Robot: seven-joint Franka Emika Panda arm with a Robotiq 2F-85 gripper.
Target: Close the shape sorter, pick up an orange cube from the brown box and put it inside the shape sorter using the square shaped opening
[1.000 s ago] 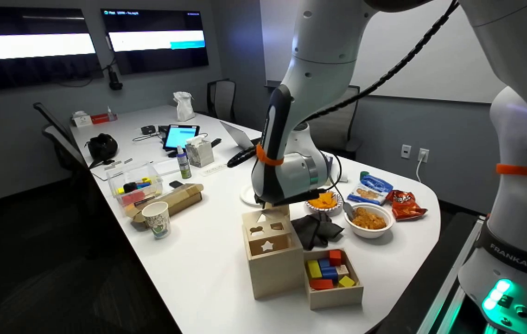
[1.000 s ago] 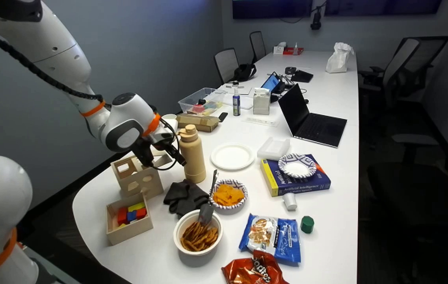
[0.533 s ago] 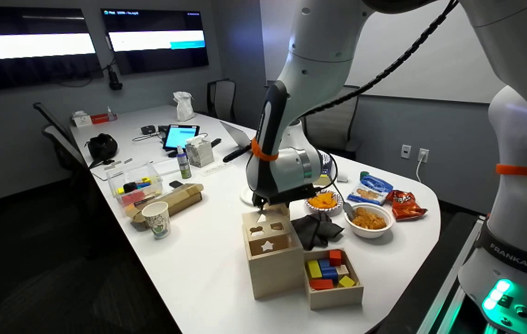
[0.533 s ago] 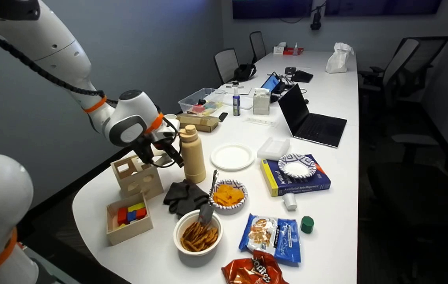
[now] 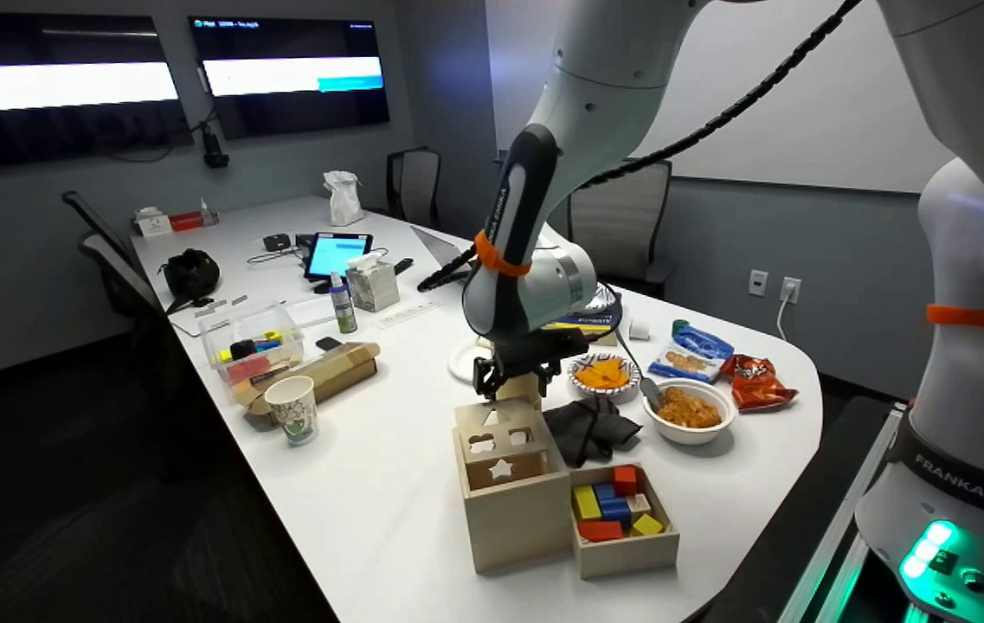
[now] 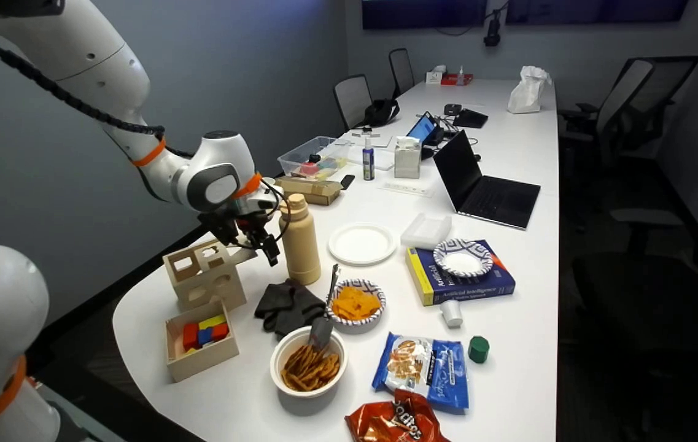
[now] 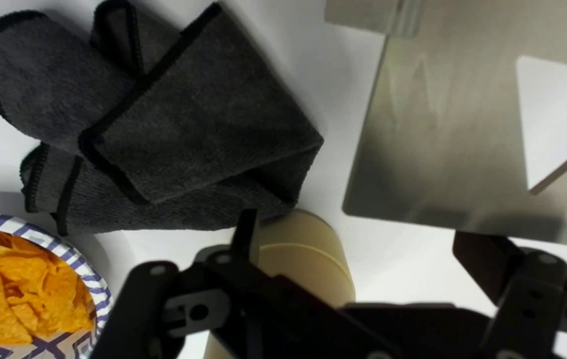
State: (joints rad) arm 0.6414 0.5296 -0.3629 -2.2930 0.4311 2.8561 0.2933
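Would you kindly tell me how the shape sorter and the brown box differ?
The shape sorter is taller than the brown box. The shape sorter has a pierced lid over part of its top; the brown box is open, showing coloured blocks. The shape sorter's side has holes; the brown box's visible walls are plain. Both are wooden and stand on the table.

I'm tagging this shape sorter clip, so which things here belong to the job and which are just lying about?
For the job:
shape sorter
brown box
coloured blocks in it, orange versus red unclear
gripper, standing open

Just lying about:
dark cloth
tan bottle
white plate
blue snack bag
red snack bag
laptop
paper cup
blue book
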